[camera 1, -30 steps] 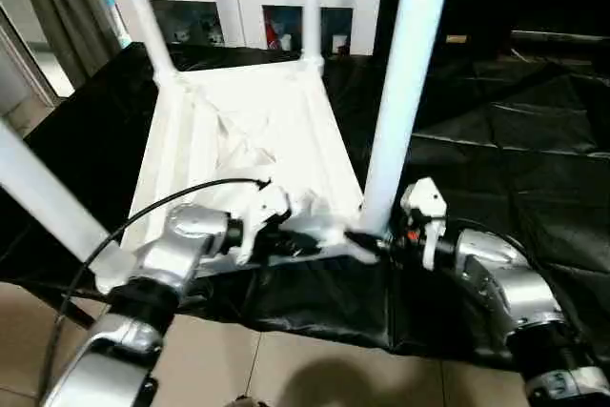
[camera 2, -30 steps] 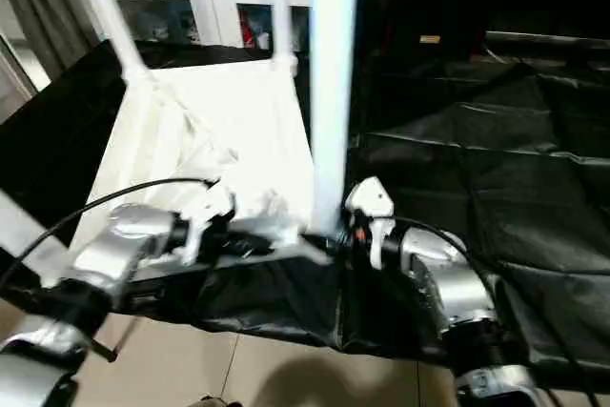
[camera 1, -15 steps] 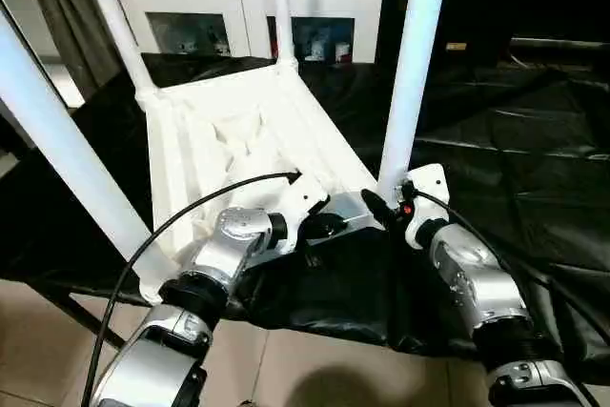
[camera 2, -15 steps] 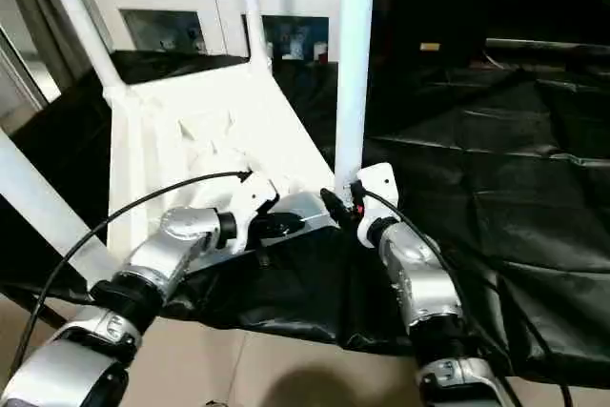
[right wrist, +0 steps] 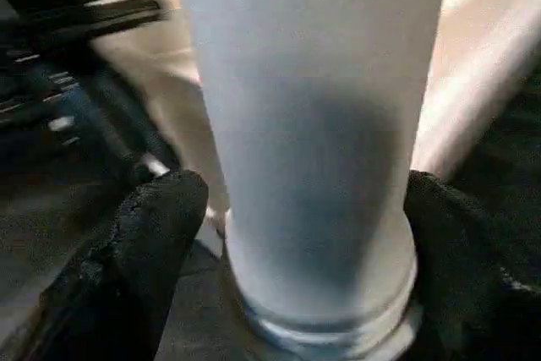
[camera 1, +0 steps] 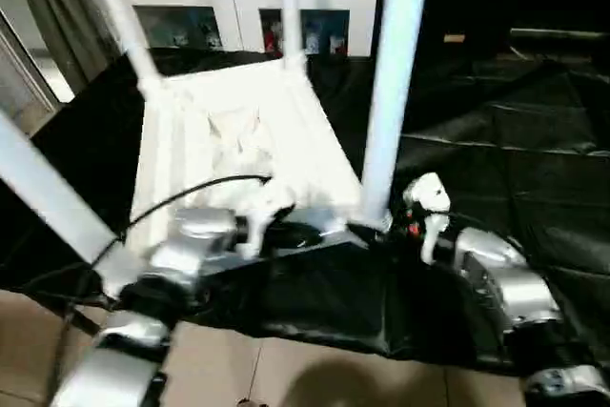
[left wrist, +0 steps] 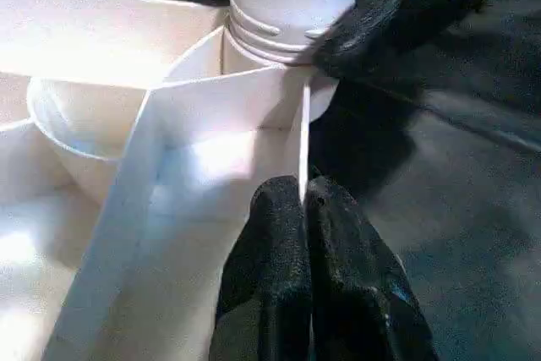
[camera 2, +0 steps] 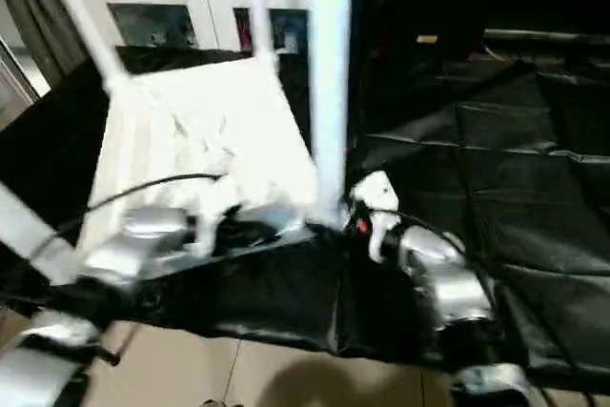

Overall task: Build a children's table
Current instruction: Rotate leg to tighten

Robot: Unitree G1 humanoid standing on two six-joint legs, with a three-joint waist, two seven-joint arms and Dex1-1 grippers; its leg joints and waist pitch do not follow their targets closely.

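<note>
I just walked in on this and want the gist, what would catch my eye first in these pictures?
The upside-down white children's table lies on the black-covered surface with its legs pointing up. At the near right corner, the right gripper has its two black fingers either side of the leg at its base, while the left gripper is shut on the thin edge of the top's rim right beside that corner.

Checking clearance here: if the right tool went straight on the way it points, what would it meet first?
The near-right table leg, just above its socket: it stands between the right tool's two fingers. Contact is not clear.
</note>
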